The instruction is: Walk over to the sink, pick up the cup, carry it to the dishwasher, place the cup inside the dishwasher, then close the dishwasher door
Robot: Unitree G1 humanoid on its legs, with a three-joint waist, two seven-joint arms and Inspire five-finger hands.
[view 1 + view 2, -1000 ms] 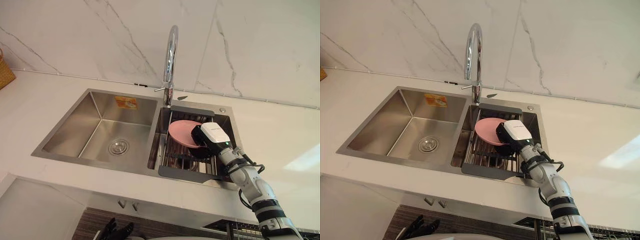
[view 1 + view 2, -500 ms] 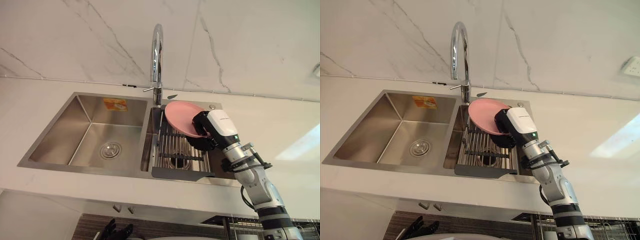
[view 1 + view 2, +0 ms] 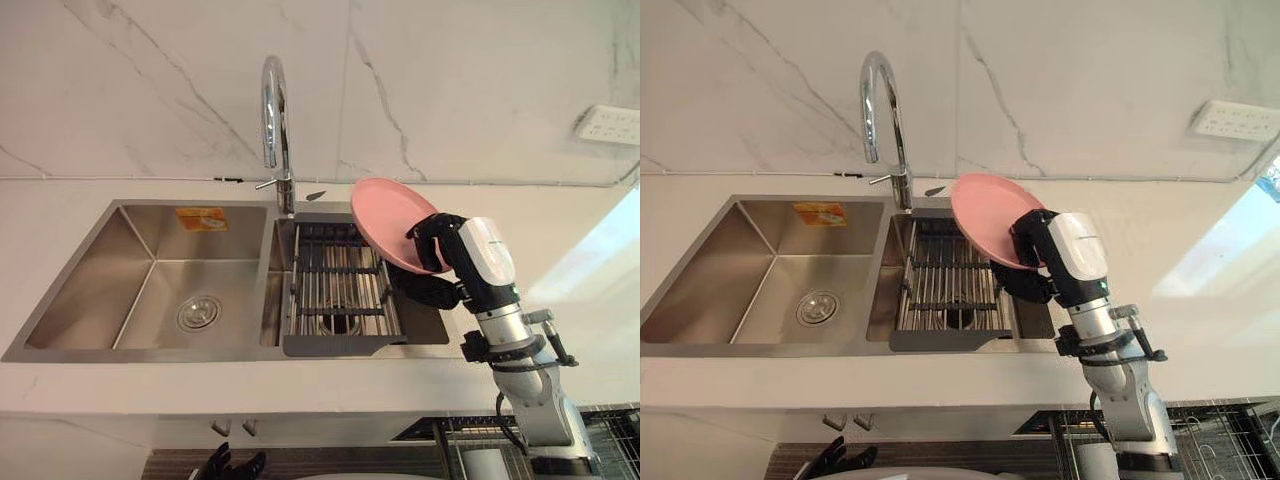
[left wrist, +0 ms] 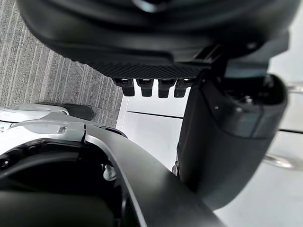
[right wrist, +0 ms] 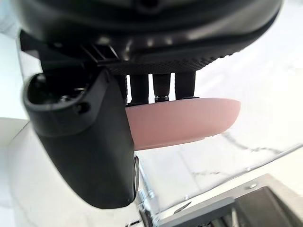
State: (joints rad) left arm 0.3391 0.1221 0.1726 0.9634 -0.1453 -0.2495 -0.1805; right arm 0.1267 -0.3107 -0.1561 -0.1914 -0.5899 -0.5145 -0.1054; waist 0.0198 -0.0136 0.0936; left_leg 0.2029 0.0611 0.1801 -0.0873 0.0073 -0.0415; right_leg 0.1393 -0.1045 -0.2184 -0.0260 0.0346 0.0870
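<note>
Head view: my right hand (image 3: 450,262) holds a round pink plate (image 3: 385,222), not a cup, tilted over the wire rack (image 3: 335,290) in the steel sink (image 3: 70,300). I judge this edge grip could slip.
Right wrist view: fingers (image 5: 161,87) and thumb (image 5: 85,142) pinch the rim; how deep the contact goes is hidden.
Left wrist view: left hand (image 4: 227,137) relaxed, empty.

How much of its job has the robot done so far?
Done: it stands at the sink, and its right hand grips a dish, held above the sink's rack. That dish is a pink plate, not a cup. Its left hand hangs idle, low down. Left to do: carry it to the dishwasher, put it inside, shut the door.
</note>
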